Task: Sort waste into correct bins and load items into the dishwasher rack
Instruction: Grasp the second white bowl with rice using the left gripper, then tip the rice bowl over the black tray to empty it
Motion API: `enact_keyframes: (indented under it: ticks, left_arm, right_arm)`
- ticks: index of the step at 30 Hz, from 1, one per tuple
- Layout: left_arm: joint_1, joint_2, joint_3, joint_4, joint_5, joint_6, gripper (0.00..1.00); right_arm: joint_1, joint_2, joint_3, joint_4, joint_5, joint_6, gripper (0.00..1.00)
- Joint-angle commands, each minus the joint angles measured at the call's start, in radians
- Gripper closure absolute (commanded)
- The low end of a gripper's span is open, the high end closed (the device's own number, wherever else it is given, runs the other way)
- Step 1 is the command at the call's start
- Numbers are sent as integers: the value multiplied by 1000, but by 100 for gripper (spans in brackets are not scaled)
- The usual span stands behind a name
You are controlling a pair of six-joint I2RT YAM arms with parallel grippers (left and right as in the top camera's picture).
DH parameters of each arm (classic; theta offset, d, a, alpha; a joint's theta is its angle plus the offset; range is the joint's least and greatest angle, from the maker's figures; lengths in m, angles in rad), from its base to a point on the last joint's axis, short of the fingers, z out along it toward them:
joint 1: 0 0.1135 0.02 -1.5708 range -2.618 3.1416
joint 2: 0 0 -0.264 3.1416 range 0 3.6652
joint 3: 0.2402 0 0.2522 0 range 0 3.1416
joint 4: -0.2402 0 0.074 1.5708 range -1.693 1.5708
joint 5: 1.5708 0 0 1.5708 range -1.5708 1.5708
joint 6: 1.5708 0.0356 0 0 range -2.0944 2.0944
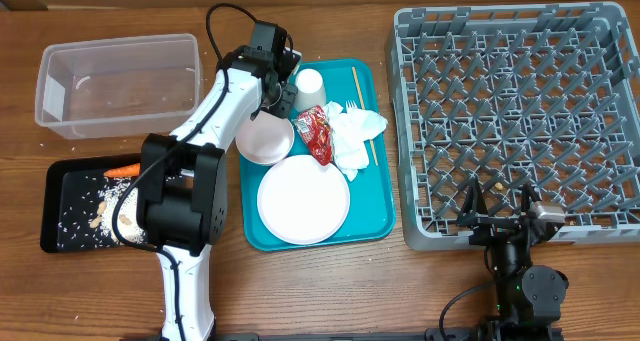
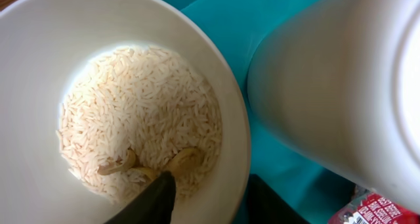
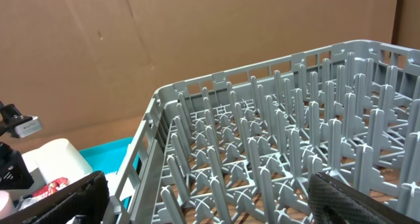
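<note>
Little done: carrot (image 1: 122, 169) and scraps (image 1: 100, 216) in black tray (image 1: 55, 206); rack (image 1: 600, 131) without dishes; left gripper (image 2: 213, 184) astride rice bowl (image 2: 39, 66) rim, clamp unclear; right gripper (image 3: 210, 198) gaping wide.

Left gripper (image 1: 283, 97) above teal tray (image 1: 372, 199), white plate (image 1: 303, 200) on tray, grey rack (image 1: 520, 111) at right
</note>
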Motion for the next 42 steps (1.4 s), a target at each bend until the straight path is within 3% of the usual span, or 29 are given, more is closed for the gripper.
enact_keyframes:
  ticks: [1,5,6,14,17,22,29,37,42]
  left_arm:
    - [-7,6,25,-2,-10,1,73]
    - [-8,5,28,-11,-12,0,95]
    - [-8,4,29,-14,-12,0,96]
    - [-46,-42,104,-71,-16,-35,96]
    - [-59,-84,154,-119,-59,-115,96]
    - [-64,-227,210,-221,-62,-295,96]
    - [-32,-431,210,-265,-56,-333,96]
    - [116,-592,209,-621,-44,-566,96]
    - [238,-650,182,-754,6,-530,96]
  right_arm:
    - [5,-8,-10,6,2,-1,0]
    - [5,-8,-10,6,2,-1,0]
    - [5,-8,-10,6,2,-1,0]
    - [5,-8,-10,6,2,-1,0]
    - [5,-8,-10,6,2,-1,0]
    - [5,-8,-10,6,2,-1,0]
    - [5,-8,-10,6,2,-1,0]
    - [5,-7,-10,6,2,-1,0]
    - [5,-7,-10,6,2,-1,0]
